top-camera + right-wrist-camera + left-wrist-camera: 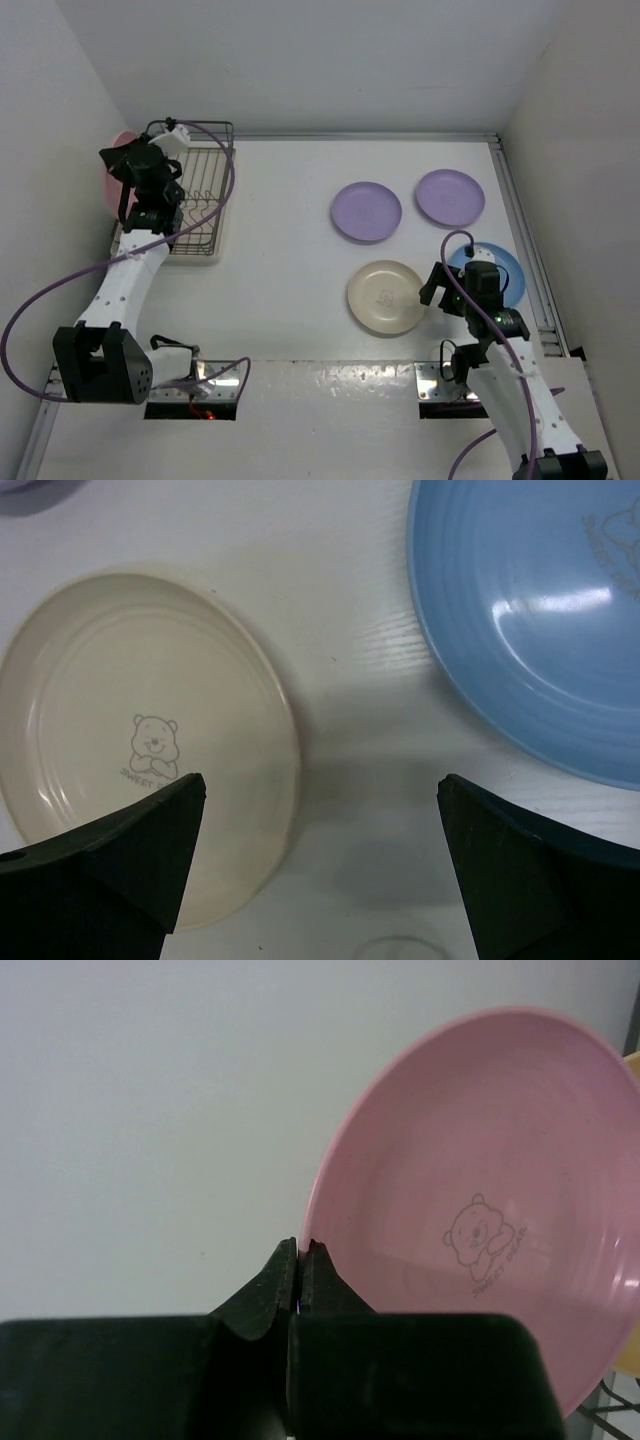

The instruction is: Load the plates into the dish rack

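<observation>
**Six plates, one rack: count and position**

Plates, six in all. One pink plate [480, 1210] is held up on edge at the far left corner of the table [285, 190], its rim pinched between the closed fingers of the left gripper [300, 1255]. Two purple plates [366, 211] [450, 197] lie flat side by side toward the far right. One cream plate [150, 740] lies flat near the front edge, right of the middle, and one blue plate [540, 630] near the right edge, close but apart. The right gripper [322, 780] hangs above the gap between them, fingers wide apart and holding nothing. One yellow plate [632, 1065] shows only as a sliver behind the pink one.

One dish rack [200, 205] sits at the far left corner. The pink plate does not sit between its prongs; whether the yellow one does cannot be told.
</observation>
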You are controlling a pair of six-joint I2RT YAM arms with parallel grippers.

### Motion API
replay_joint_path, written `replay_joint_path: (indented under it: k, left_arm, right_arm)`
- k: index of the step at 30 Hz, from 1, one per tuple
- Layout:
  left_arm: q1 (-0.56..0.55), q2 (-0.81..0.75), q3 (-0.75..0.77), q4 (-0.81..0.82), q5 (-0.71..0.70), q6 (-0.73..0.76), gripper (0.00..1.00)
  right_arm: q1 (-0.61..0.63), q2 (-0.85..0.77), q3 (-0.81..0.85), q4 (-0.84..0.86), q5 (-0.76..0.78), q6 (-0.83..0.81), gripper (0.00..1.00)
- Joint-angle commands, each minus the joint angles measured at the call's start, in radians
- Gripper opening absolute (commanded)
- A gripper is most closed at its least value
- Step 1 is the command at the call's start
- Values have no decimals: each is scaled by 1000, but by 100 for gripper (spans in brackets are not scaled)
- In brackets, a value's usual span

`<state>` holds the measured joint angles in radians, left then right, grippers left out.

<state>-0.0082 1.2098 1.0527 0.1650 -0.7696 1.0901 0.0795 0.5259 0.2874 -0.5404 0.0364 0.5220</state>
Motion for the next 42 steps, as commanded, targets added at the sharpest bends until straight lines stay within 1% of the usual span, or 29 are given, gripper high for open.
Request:
replay_joint_path:
  k: [1,3,4,5,6,7,9,10,11,13,17,20,22,25,27,28,29,30,33,34,35,36,37,38,39,40,42]
  left_arm:
    - [-9,-15,-69,241,-11,114,0]
    - [-9,-15,-118,344,12,155,0]
    - [-9,-15,-131,344,26,156,0]
    - [-9,-3,-131,328,45,125,0]
    - [0,7,-113,262,46,94,0]
    - [1,19,-100,249,46,49,0]
    - [1,65,-100,275,3,48,0]
    - [1,80,-117,374,-13,82,0]
    - [1,108,-128,414,-23,91,0]
    - [1,134,-128,481,-45,91,0]
    - [-19,168,-128,475,-102,25,0]
    - [-29,177,-164,475,-114,-13,0]
    - [-29,177,-187,438,-140,-73,0]
    - [-38,200,-188,339,-151,-150,0]
    - [-38,223,-188,311,-151,-200,0]
    - [-38,234,-188,301,-164,-220,0]
    - [-38,244,-188,301,-165,-220,0]
    - [-38,264,-188,301,-178,-231,0]
    - [-29,278,-174,266,-188,-268,0]
    - [-29,278,-165,243,-177,-288,0]
    - [-20,289,-151,163,-166,-353,1]
    - [-9,289,-131,107,-148,-398,1]
    - [0,301,-90,52,-104,-441,3]
    - [13,316,-73,-23,-94,-475,8]
    - [13,316,-59,-44,-94,-511,11]
    - [13,330,-50,-54,-106,-512,14]
    - [22,330,-39,-93,-106,-544,19]
  right_arm:
    - [-4,31,32,17,-27,-11,99]
    - [-3,34,39,13,-30,-13,99]
    - [-1,33,39,11,-30,-11,99]
    - [-4,23,42,2,-27,-11,99]
    - [-4,20,48,-1,-21,-10,99]
    - [-4,4,52,-4,-18,-4,99]
    - [-4,-7,58,-16,-4,3,99]
    - [-4,-23,64,-24,6,25,99]
    - [14,-29,67,-36,8,21,99]
    - [-1,-52,76,-47,22,44,99]
    - [-3,-81,102,-72,31,64,99]
    - [-1,-102,136,-101,57,67,99]
    - [-1,-110,150,-108,77,72,99]
    - [-3,-96,159,-116,112,111,99]
    - [-1,-46,183,-122,119,154,99]
    - [-4,42,231,-141,120,182,99]
    - [-1,80,251,-167,122,205,99]
    - [-1,151,275,-182,120,213,99]
    - [-4,307,404,-201,129,222,99]
    - [-9,325,420,-196,137,228,99]
    - [-10,370,435,-185,158,233,99]
    - [-15,381,465,-179,171,246,99]
    - [-23,388,469,-162,180,248,99]
    - [-30,399,470,-147,187,251,99]
    - [-37,410,470,-139,178,247,99]
    - [-41,416,469,-124,168,239,99]
    - [-38,440,444,-102,106,211,99]
